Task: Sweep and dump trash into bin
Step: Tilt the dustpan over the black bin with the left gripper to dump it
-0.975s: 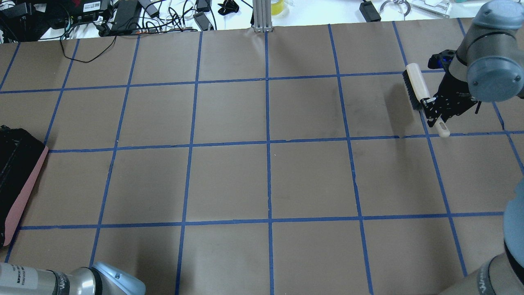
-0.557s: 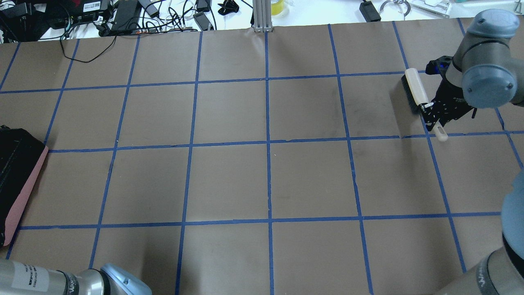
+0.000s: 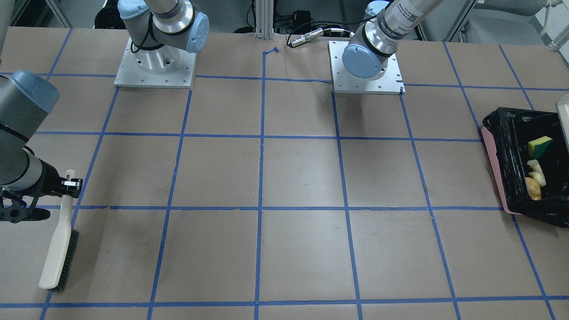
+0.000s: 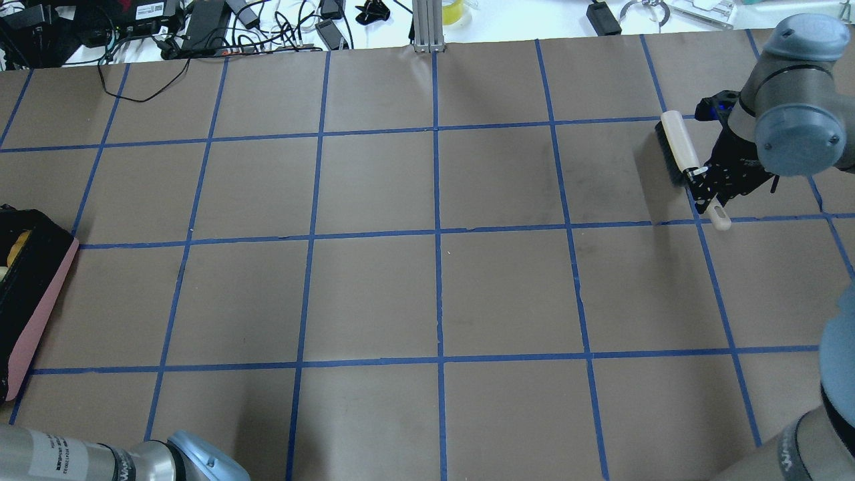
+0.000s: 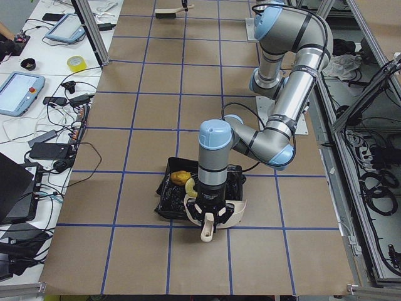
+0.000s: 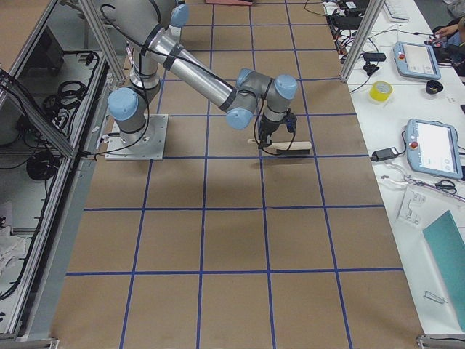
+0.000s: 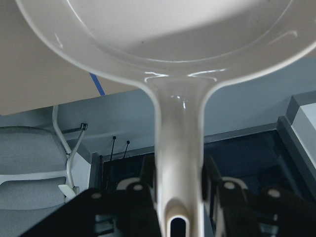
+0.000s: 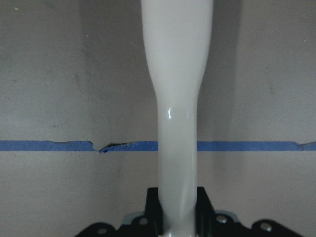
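The pink bin (image 3: pixel 492 169) with its black bag holds the trash: the yellow-and-green sponge (image 3: pixel 540 146), the pale croissant (image 3: pixel 536 171) and the yellow-brown lump (image 3: pixel 532 189). The bin also shows at the left edge of the overhead view (image 4: pixel 37 307). My left gripper (image 5: pixel 210 216) is shut on the handle of the cream dustpan (image 7: pixel 177 143) and holds it at the bin's end. The pan looks empty in the left wrist view. My right gripper (image 4: pixel 708 190) is shut on the handle of the cream brush (image 4: pixel 678 147), whose bristles rest low over the table at the far right.
The brown paper table has a blue tape grid (image 4: pixel 437 234). Cables and power bricks (image 4: pixel 200 27) lie beyond its far edge. The two arm bases (image 3: pixel 153 66) stand on white plates at the robot's side.
A yellow piece of trash now shows inside the bin at the left edge of the overhead view, where only black bag showed before. The right gripper shifted slightly with the brush, then held still.
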Controlling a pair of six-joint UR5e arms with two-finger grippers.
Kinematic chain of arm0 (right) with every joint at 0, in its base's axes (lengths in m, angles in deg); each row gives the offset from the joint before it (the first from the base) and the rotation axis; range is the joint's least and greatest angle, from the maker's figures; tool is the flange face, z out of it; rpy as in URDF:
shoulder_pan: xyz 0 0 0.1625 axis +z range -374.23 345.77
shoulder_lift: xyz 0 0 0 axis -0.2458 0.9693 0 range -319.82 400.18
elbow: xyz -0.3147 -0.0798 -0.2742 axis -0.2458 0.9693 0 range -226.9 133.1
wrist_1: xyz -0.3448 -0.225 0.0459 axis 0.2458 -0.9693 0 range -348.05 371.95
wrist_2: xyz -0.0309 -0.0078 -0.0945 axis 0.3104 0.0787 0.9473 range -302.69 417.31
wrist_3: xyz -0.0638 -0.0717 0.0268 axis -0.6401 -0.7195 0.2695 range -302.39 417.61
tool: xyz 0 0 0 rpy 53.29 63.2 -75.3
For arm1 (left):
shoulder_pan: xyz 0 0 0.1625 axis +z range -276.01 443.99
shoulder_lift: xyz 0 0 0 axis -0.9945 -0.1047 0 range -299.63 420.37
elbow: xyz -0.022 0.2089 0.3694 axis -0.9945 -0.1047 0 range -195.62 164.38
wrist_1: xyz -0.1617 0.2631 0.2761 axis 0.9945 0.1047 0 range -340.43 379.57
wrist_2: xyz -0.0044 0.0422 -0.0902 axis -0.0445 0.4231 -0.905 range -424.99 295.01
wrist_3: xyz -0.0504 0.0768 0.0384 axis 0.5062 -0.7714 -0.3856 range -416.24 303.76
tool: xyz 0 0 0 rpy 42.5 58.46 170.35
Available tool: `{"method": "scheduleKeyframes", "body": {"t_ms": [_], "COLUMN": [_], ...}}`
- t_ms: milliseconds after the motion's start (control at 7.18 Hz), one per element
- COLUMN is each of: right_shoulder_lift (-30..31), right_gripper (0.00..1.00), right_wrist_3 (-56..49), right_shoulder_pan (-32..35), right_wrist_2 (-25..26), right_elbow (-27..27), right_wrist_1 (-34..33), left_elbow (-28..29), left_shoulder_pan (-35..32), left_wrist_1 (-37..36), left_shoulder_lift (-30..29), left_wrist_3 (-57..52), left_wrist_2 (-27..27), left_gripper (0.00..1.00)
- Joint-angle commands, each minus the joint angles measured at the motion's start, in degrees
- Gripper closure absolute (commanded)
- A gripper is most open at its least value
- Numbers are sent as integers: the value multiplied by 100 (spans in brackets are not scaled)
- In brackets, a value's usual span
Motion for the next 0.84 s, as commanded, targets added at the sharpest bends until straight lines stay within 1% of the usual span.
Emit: {"method": "scheduleKeyframes", "body": {"t_ms": [0,139,278,418,557,696], "right_shoulder_lift": [2,2,2,-15,-41,-59], "right_gripper": [100,100,100,100,100,100], "right_wrist_3": [-10,-10,-19,-19,-37,-28], "right_shoulder_pan": [0,0,0,0,0,0], "right_wrist_2": [-22,-31,-48,-48,-40,-31], "right_elbow": [0,-8,-9,-9,-35,-35], "right_wrist_1": [20,20,20,20,20,20], "left_elbow": [6,94,164,208,217,200], "left_shoulder_pan": [-231,-267,-319,-607,-1123,-1702], "left_wrist_1": [113,985,2046,2579,2958,3110], "left_shoulder_lift": [159,308,510,695,836,872], "left_wrist_3": [69,462,944,1141,1743,2132], "left_wrist_2": [106,-120,-679,-1042,-1272,-1474], "left_gripper": [100,100,100,100,100,100]}}
